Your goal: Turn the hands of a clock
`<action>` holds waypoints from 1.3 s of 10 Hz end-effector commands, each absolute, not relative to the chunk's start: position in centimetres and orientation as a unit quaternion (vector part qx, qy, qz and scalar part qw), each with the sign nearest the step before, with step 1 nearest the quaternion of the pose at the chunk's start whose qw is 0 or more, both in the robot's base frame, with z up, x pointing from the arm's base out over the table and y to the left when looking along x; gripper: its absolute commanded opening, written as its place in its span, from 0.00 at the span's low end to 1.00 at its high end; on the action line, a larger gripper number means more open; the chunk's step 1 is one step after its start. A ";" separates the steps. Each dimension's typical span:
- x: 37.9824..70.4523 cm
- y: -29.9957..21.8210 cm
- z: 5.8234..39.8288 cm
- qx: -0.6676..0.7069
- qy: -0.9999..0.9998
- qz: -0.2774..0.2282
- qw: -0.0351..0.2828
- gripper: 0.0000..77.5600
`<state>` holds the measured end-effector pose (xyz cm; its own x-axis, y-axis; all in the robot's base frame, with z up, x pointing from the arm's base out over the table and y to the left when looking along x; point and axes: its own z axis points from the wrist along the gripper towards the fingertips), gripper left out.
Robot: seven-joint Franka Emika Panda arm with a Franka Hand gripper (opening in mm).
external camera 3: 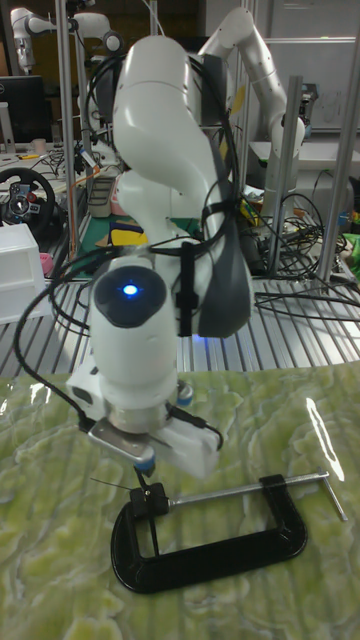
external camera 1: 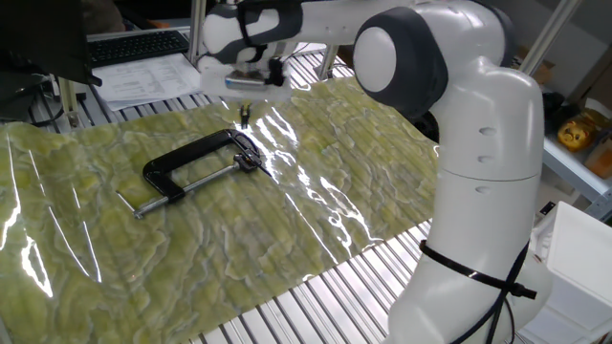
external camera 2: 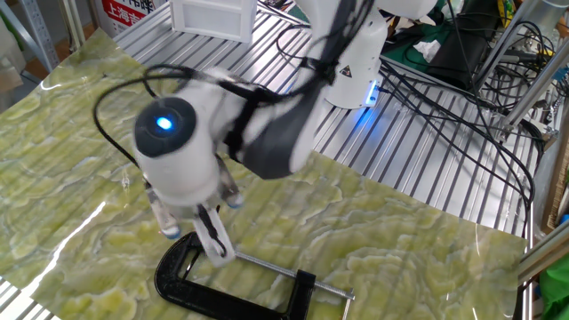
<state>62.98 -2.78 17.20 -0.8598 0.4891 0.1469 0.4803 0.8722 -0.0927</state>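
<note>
A black C-clamp [external camera 1: 194,164] lies on the green marbled mat [external camera 1: 316,201]. In its jaw sits the clock [external camera 1: 248,156], a small dark piece pressed by the screw tip, also seen in the tall fixed view as the clock [external camera 3: 150,498]. My gripper [external camera 1: 244,117] hangs a little above and behind that jaw, fingers pointing down, close together and holding nothing. In the other fixed view the gripper [external camera 2: 215,247] is motion-blurred above the clamp [external camera 2: 233,293] and hides the clock. The tall view shows the gripper [external camera 3: 195,455] just above the clamp [external camera 3: 210,552].
A keyboard [external camera 1: 139,44] and papers [external camera 1: 143,78] lie behind the mat. Bare metal slats [external camera 1: 316,301] run along the mat's near edge. A white box [external camera 2: 213,20] and a cable tangle [external camera 2: 444,80] sit beyond the robot base. A white bin [external camera 1: 585,263] stands at right.
</note>
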 end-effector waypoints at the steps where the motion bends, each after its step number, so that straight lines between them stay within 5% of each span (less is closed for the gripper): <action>1: 62.2 -10.4 16.5 -0.151 -0.985 0.023 0.075 0.00; 4: 62.1 -13.4 14.1 -0.105 -0.992 0.012 0.071 0.00; 6: 62.1 -13.4 14.1 -0.098 -0.993 0.010 0.067 0.00; 8: 62.1 -13.4 14.1 -0.109 -0.994 0.006 0.027 0.00; 13: 62.1 -13.4 14.1 -0.113 -0.993 -0.013 0.021 0.00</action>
<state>61.98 -13.30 13.96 -0.9723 0.2263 0.0588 0.2278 0.9735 0.0196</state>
